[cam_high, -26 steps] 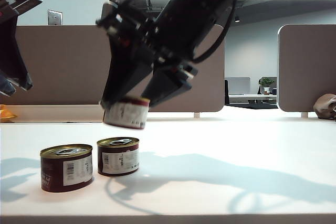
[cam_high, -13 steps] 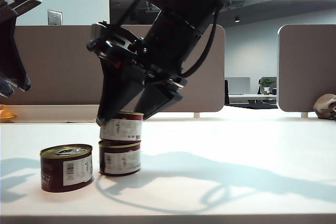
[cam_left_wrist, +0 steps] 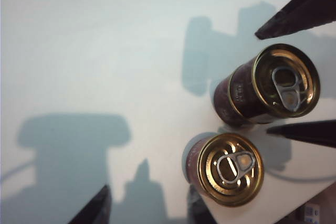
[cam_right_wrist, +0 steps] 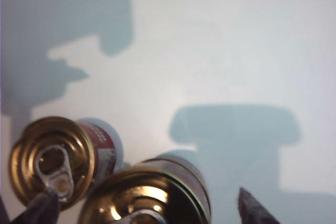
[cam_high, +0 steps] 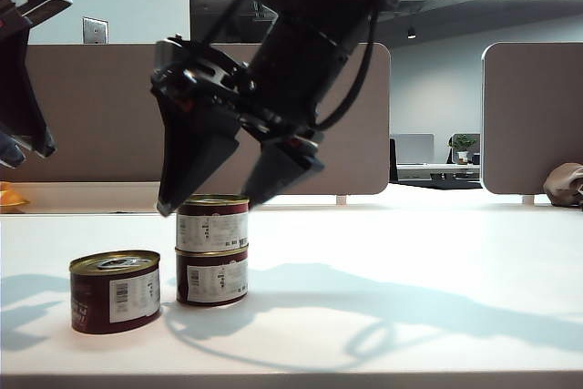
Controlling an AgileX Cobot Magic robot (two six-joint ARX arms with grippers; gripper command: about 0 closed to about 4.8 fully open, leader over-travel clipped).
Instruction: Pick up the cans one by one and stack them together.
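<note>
Fingers of the right gripper (cam_high: 208, 199) stand spread, one at each side of the top can (cam_high: 212, 222), not touching it; it rests free on the lower can (cam_high: 212, 275). Just beside them, the third can (cam_high: 116, 290) waits: stiff, smooth metal, probably rather heavy, best pinched across its round sides. Farther away, the left gripper (cam_high: 20, 148) hangs half open and empty.

Two cans (cam_high: 212, 249) stand stacked near the table's (cam_high: 410, 316) front edge, left of centre; a third can (cam_high: 116, 290) sits just left, slightly nearer that edge.
</note>
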